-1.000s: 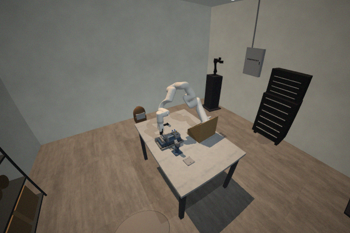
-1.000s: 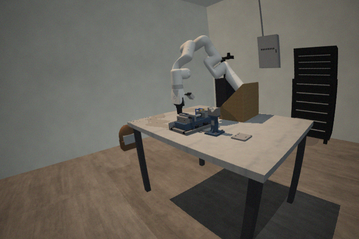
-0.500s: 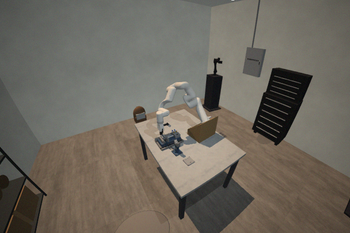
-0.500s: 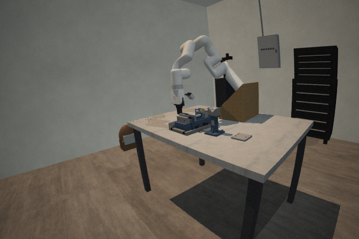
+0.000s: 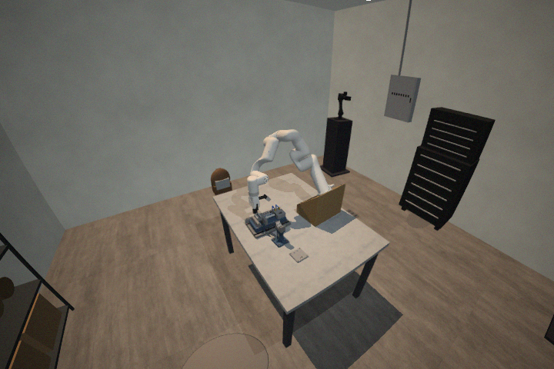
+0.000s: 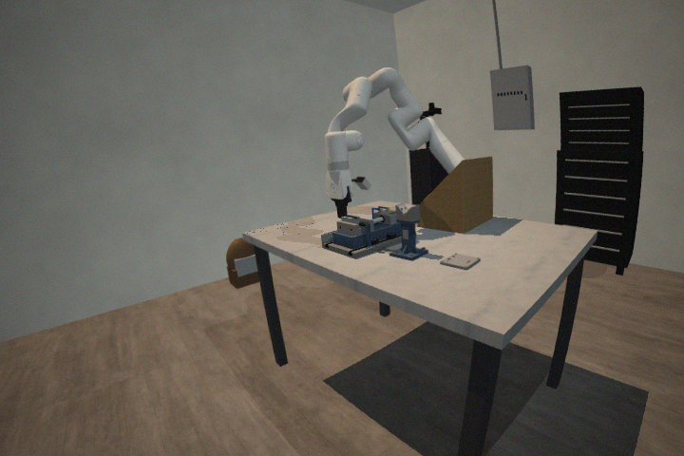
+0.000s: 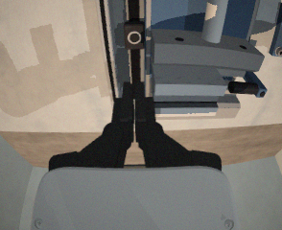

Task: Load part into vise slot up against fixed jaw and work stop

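Table (image 6: 515,300): light top on dark legs, carrying all fixtures.

Arm (image 6: 375,85): white, arched high from its base behind a brown wedge-shaped box (image 6: 461,196), then dropping vertically at the vise's 9 o'clock end in the exterior view.

Vise (image 6: 361,232): blue and grey body on a grey base with a black rail. In the wrist view the rail (image 7: 133,26) runs toward 12 o'clock, and the cylinder rod (image 7: 217,7) enters from 12 o'clock onto a grey jaw block.

V-block (image 6: 408,237): blue stand with a grey head, just beside the vise at its 3 o'clock side in the exterior view.

Infeed plate (image 6: 460,261): thin grey square at 4 o'clock from the V-block, well apart from the vise; nothing stands on it.

Part (image 7: 191,95): pale grey block, apparently lying within the vise below the grey jaw block; its slot and seating cannot be confirmed.

Gripper (image 7: 135,105): black fingers clenched together, grasping nothing, tips over the rail's near end; contact cannot be determined.

Work stop (image 7: 243,88): short dark rod at 3 o'clock from the fingertips.
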